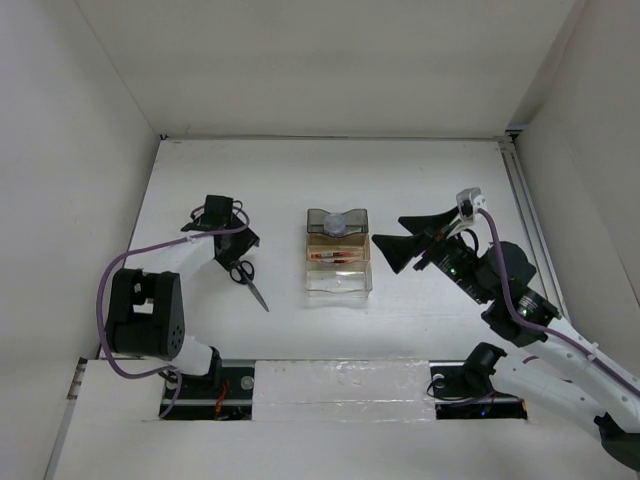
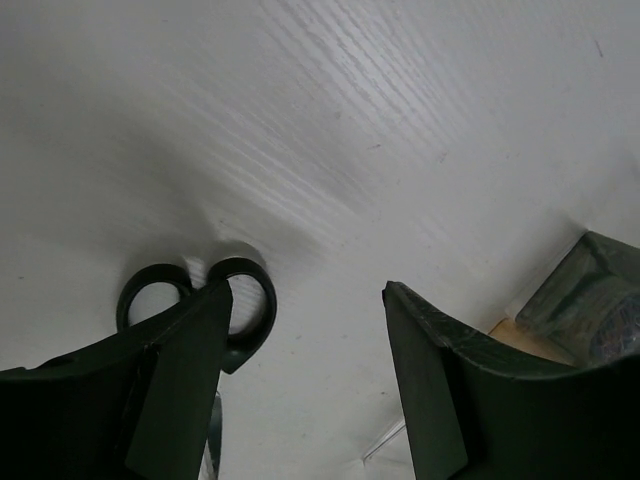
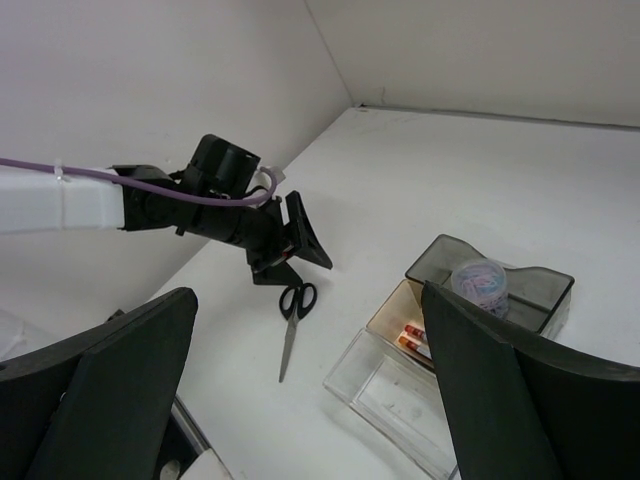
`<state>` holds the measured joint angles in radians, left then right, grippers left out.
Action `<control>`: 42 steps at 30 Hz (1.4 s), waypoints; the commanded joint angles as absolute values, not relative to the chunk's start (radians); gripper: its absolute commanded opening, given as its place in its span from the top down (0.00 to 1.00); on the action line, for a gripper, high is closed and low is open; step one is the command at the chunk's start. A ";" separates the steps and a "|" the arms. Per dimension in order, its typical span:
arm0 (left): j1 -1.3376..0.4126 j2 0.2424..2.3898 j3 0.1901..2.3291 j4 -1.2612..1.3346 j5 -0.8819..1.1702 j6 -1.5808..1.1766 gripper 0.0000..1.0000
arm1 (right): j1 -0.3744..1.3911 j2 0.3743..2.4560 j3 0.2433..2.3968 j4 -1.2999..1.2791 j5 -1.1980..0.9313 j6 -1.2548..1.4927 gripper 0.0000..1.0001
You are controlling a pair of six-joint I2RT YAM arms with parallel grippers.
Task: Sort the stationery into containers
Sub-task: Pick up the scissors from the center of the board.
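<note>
The scissors (image 3: 292, 316), on the table (image 1: 200, 330) left of the bins (image 1: 340, 284), are not yet grasped — the left gripper (image 2: 303, 300) is poised released over their handles, one finger overlapping a ring — so the jaws are best centred across both rings before being clenched.

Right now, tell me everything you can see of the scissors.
The scissors are small, with two black, plastic-looking loop handles and thin silvery blades shut together. They lie flat on the white table, left of the row of bins. The handles point away from the arm bases and the tip points toward the near edge, angled slightly right. The left end effector hangs just over the handles, jaws apart. Whether a finger touches them cannot be told; nothing else does.
</note>
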<state>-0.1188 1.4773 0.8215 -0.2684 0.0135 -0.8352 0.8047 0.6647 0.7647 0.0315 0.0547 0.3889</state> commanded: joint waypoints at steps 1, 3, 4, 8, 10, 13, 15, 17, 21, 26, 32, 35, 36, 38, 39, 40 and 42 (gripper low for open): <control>-0.152 1.480 0.880 -0.245 0.028 -0.822 0.42 | 0.801 0.660 0.761 0.094 0.043 0.385 0.00; -0.152 1.480 0.890 -0.245 0.028 -0.822 0.42 | 0.801 0.669 0.761 0.094 0.043 0.385 0.00; -0.152 1.489 0.890 -0.245 0.028 -0.822 0.42 | 0.801 0.669 0.761 0.094 0.043 0.385 0.00; -0.152 1.508 0.902 -0.245 0.028 -0.831 0.46 | 0.801 0.669 0.761 0.094 0.043 0.385 0.00; -0.184 1.508 0.913 -0.245 -0.003 -0.831 0.46 | 0.801 0.678 0.761 0.094 0.052 0.376 0.00; -0.195 1.542 0.925 -0.271 -0.015 -0.831 0.46 | 0.801 0.678 0.761 0.094 0.052 0.376 0.00; -0.195 1.542 0.925 -0.272 -0.015 -0.831 0.47 | 0.801 0.678 0.761 0.094 0.052 0.376 0.00; -0.195 1.530 0.904 -0.272 -0.015 -0.831 0.47 | 0.801 0.678 0.761 0.094 0.052 0.376 0.00; -0.195 1.485 0.904 -0.294 -0.044 -0.831 0.47 | 0.801 0.687 0.761 0.094 0.052 0.376 0.00; -0.195 1.485 0.904 -0.307 -0.058 -0.831 0.46 | 0.801 0.696 0.761 0.094 0.052 0.385 0.00; -0.195 1.485 0.893 -0.307 -0.058 -0.831 0.46 | 0.801 0.696 0.761 0.094 0.052 0.385 0.00; -0.195 1.476 0.881 -0.307 -0.058 -0.831 0.46 | 0.801 0.687 0.752 0.094 0.052 0.385 0.00; -0.195 1.476 0.870 -0.307 -0.048 -0.831 0.46 | 0.801 0.687 0.752 0.094 0.052 0.385 0.00; -0.195 1.476 0.859 -0.307 -0.038 -0.831 0.46 | 0.801 0.687 0.752 0.094 0.052 0.385 0.00; -0.195 1.476 0.859 -0.298 -0.038 -0.831 0.46 | 0.801 0.687 0.752 0.094 0.052 0.385 0.00; -0.195 1.476 0.859 -0.298 -0.038 -0.831 0.46 | 0.801 0.687 0.752 0.094 0.052 0.385 0.00; -0.195 1.476 0.850 -0.298 -0.038 -0.831 0.46 | 0.801 0.696 0.752 0.094 0.052 0.385 0.00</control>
